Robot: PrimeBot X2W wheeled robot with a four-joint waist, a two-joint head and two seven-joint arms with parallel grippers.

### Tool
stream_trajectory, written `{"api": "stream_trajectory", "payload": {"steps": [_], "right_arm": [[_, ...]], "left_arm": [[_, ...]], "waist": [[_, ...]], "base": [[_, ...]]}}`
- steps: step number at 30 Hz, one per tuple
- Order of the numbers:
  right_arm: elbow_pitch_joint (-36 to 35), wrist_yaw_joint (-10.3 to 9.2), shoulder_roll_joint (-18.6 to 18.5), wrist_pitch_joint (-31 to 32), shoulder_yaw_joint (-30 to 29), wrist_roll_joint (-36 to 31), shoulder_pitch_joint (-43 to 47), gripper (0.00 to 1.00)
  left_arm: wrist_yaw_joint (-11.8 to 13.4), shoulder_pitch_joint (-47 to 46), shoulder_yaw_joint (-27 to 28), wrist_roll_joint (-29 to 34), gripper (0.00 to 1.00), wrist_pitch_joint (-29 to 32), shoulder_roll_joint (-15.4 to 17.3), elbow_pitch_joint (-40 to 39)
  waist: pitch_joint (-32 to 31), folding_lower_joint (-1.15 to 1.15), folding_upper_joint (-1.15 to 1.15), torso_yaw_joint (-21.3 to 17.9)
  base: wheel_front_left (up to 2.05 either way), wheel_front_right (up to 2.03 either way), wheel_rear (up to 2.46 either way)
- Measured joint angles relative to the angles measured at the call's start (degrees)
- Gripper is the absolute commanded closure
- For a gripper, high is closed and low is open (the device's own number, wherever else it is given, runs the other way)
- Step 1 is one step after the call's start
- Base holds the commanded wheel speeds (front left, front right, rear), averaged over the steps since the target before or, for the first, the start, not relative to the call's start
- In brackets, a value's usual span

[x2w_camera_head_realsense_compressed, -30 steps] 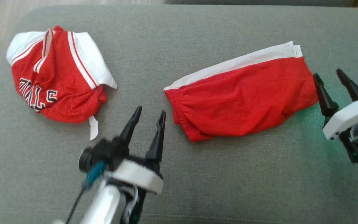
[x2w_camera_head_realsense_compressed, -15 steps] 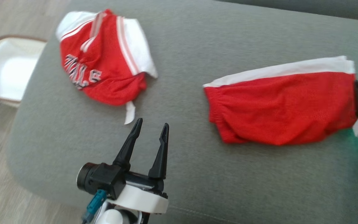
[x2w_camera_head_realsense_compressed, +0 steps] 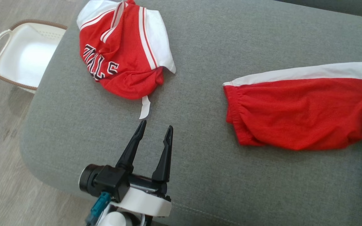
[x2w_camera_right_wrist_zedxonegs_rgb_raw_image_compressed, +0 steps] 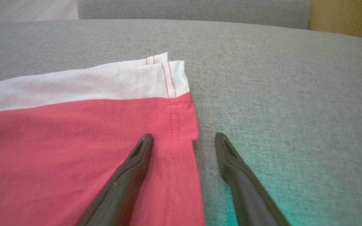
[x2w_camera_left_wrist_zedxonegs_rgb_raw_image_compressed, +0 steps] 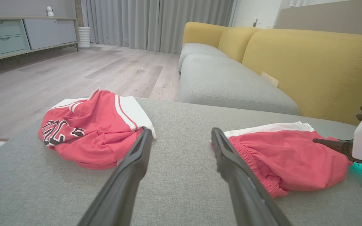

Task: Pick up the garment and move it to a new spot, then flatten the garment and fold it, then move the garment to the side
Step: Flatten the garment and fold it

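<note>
- Left gripper (x2w_camera_head_realsense_compressed: 156, 125): jaws spread, empty. Its tips point at the crumpled red-and-white mesh jersey (x2w_camera_head_realsense_compressed: 121, 56) on the grey fabric cushion (x2w_camera_head_realsense_compressed: 200, 175), probably lined up for a pick.
- Right gripper (x2w_camera_right_wrist_zedxonegs_rgb_raw_image_compressed: 183, 136): jaws spread, gripping nothing. They straddle the hem edge of the folded red shorts with a white band (x2w_camera_head_realsense_compressed: 297, 113).

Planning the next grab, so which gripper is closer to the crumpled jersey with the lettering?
Left. The left gripper hovers just short of the jersey's tag; the right gripper straddles the shorts' far hem.
</note>
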Motion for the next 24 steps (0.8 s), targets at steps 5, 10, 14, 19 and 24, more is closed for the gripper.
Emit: {"api": "stream_trajectory", "payload": {"steps": [5,10,14,19,24], "right_arm": [[-0.7,0.0,0.7,2.1,0.6,0.9,-0.8,0.12],[-3.9,0.0,1.9,3.9,3.4,3.2,-0.8,1.0],[-4.9,0.0,2.0,3.0,4.5,3.9,-0.6,1.0],[-4.4,0.0,1.6,2.0,4.7,5.2,0.1,1.0],[-3.7,0.0,-0.8,1.9,5.6,4.7,0.5,1.0]], "left_arm": [[-0.4,0.0,0.1,0.5,0.0,0.0,0.0,0.4],[-0.5,-0.1,0.3,0.6,0.0,0.0,0.0,0.5],[-0.5,-0.1,0.6,1.0,0.0,0.0,0.0,0.6],[-1.0,-0.1,1.0,1.6,0.0,0.0,0.0,1.0],[-1.6,0.0,1.7,2.2,0.0,0.0,0.0,1.1]], "waist": [[0.5,0.0,0.0,-0.8],[0.9,0.0,0.0,-1.9],[0.5,0.0,0.0,-3.3],[-1.0,0.0,0.0,-6.1],[-2.8,0.0,0.0,-10.2]], "base": [[0.0,0.0,0.0],[0.0,0.0,0.0],[0.0,0.0,0.0],[0.0,0.0,0.0],[0.0,0.0,0.0]]}}
